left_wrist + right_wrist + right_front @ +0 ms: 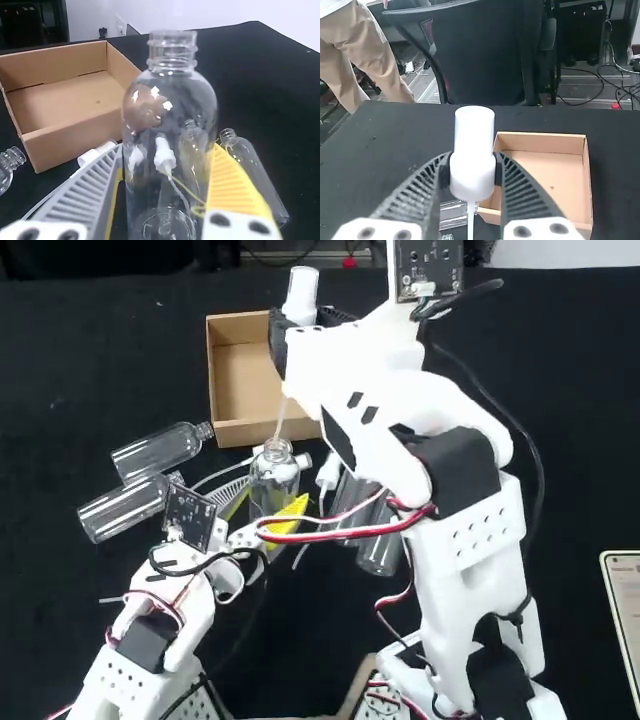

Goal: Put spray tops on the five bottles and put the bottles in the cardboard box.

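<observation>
Jaws of the left gripper (pixel 167 167) are closed on an upright, uncapped bottle (pixel 170 100) — a grey finger on one side, a yellow one on the other, both pressed against its lower body. In the high view this bottle (pixel 272 472) is held up off the black table (pixel 90 350) just in front of the box (pixel 232 425), with the left gripper (pixel 262 506) at its base.

The right gripper (pixel 472 165) is clamped on a white spray top (pixel 474 125), its ribbed jaws hugging the collar from both sides. Seen from above, the right gripper (pixel 290 332) holds the spray top (pixel 301 285) high over the box's far right corner, and the tube (pixel 283 412) slants down to the bottle's mouth — whether the tip is inside cannot be told.

Two bottles (pixel 160 450) lie on their sides near the box's front wall, necks toward the held one. Two more bottles lie under the right arm. A loose top (pixel 326 472) lies just beside the held bottle. The box (pixel 545 170) sits open, flaps out of the way.
</observation>
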You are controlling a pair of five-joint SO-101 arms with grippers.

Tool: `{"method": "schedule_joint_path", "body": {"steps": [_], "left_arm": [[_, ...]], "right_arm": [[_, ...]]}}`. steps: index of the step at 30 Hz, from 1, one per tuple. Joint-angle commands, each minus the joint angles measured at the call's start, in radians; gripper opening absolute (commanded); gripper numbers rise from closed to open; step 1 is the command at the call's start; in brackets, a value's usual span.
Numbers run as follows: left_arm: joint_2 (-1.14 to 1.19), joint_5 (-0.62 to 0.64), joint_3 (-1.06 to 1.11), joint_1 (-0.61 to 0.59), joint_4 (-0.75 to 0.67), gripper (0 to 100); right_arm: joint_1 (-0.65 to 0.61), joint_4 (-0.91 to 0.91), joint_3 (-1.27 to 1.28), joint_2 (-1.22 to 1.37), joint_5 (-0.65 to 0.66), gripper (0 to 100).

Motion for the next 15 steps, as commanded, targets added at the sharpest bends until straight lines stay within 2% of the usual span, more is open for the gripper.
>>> {"method": "schedule_joint_path", "body": {"steps": [1,15], "left_arm": [[-0.011,-0.002,-0.027,0.005,-0.029,21],[-0.012,-0.002,-0.039,0.005,-0.028,21]], "right_arm": [[-0.012,0.002,-0.025,-0.039,0.011,4.3],[-0.012,0.000,0.067,-0.036,0.012,4.3]]}}
